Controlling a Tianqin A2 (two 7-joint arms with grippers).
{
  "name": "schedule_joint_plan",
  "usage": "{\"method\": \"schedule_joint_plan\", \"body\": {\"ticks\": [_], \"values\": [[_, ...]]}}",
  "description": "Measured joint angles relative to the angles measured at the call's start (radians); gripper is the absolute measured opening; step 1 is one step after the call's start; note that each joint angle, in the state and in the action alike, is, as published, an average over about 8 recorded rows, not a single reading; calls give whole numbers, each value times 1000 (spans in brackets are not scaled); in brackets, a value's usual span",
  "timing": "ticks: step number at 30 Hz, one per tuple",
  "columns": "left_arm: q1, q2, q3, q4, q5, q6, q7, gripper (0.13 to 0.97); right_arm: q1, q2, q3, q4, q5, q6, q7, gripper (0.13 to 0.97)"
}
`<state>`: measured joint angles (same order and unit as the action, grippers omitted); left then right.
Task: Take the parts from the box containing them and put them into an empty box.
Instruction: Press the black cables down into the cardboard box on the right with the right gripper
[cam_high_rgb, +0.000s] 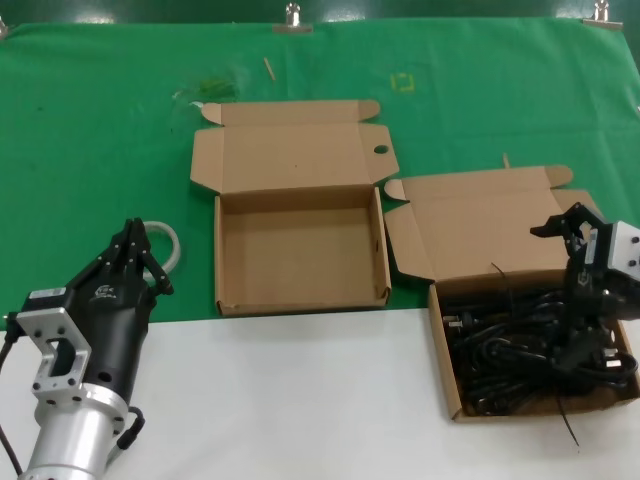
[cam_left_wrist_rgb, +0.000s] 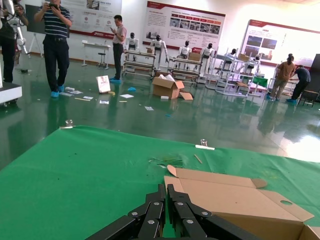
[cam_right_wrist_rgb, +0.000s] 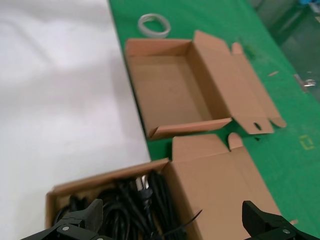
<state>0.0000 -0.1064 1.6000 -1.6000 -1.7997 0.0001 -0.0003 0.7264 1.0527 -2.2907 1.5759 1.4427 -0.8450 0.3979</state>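
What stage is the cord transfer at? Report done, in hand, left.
Done: nothing; the empty box holds no cords. In hand: the right pincer, open, hangs over the full box of black cords, gripping none. Left: every cord. The left pincer waits shut at the table's left.

Tangled black cords (cam_high_rgb: 520, 340) in box (cam_high_rgb: 446, 372)

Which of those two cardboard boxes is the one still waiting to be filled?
Start at the green cloth. Two open brown boxes sit along its near edge. The empty box is the middle one, bare inside, while its neighbour on the right, under the right end effector, is full of black cords.
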Motion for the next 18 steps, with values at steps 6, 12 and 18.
{"method": "schedule_joint_plan", "body": {"ticks": [6, 12, 18], "values": [[0, 0, 0, 0, 0, 0, 0, 156, 1, -12, 47, -14, -22, -125, -80, 966], [0, 0, 0, 0, 0, 0, 0, 156, -19, -10, 86, -26, -30, -227, -157, 966], [0, 0, 0, 0, 0, 0, 0, 156, -49, -1, 117, -36, -42, -306, -228, 966]]}}
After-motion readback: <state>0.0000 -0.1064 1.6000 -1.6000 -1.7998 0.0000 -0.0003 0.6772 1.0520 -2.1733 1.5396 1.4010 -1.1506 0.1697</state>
